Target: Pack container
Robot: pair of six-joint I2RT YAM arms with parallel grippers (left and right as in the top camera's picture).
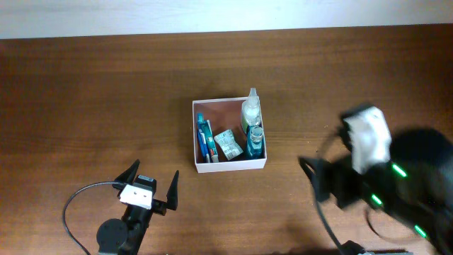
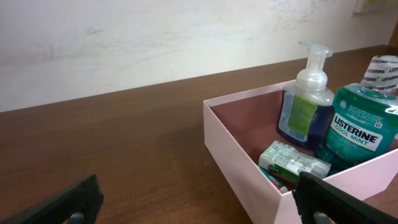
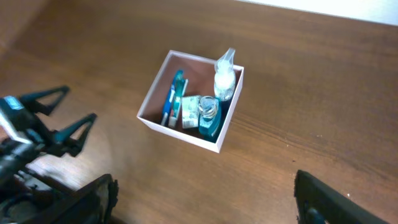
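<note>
The container (image 1: 231,167) is seen near the middle of the table (image 1: 85,92), open-topped. Inside it, a mouthwash bottle (image 2: 360,127) printed "LISTERINE COOL MINT" is stood at 4 o'clock, just beside a pump bottle (image 2: 306,109) at 2 o'clock whose label cannot be read. A green packet (image 2: 293,160) is laid at the centre and a blue pack (image 1: 204,138) at 9 o'clock. The left gripper (image 1: 156,170), at 7 o'clock from the container, is held with its fingers spread. The right gripper (image 3: 205,205), at 4 o'clock, is likewise spread, with nothing clamped.

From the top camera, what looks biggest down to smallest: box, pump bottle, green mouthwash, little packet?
Overhead view, largest first:
1. The container
2. The pump bottle
3. The green mouthwash bottle and the little packet look about alike, so I won't rank them.
</note>
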